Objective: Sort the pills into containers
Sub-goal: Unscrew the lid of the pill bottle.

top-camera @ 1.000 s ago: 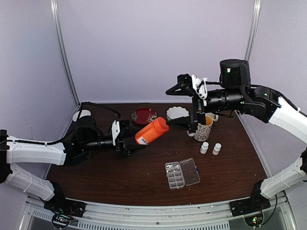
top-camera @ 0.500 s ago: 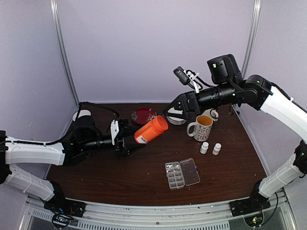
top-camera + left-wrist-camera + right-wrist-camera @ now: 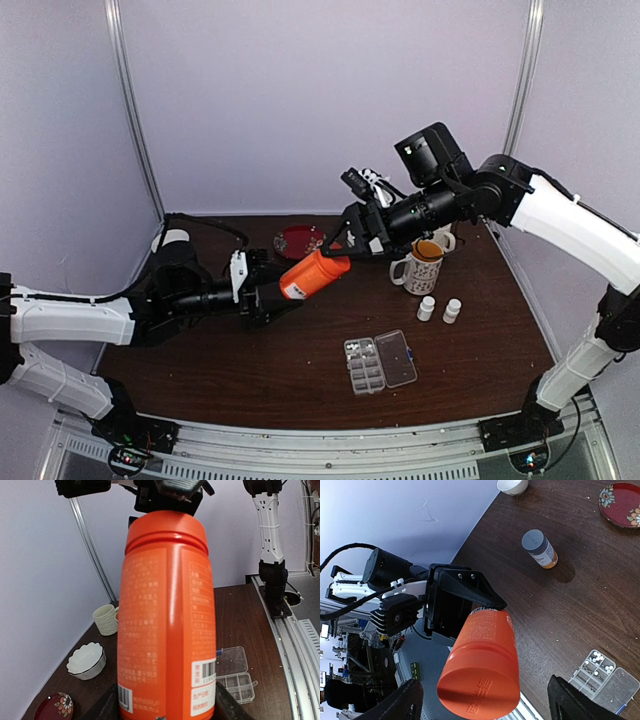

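The left gripper (image 3: 270, 296) clamps the base of the tilted orange bottle (image 3: 312, 277). The right gripper (image 3: 345, 247) stands wide open on either side of its cap (image 3: 477, 695), with gaps showing. Toward the arm bases from the right gripper, the pill box (image 3: 380, 362) lies open, with pills (image 3: 598, 661) in a few containers (image 3: 365, 365). Bare table (image 3: 250, 370) spreads between the box and the left gripper.
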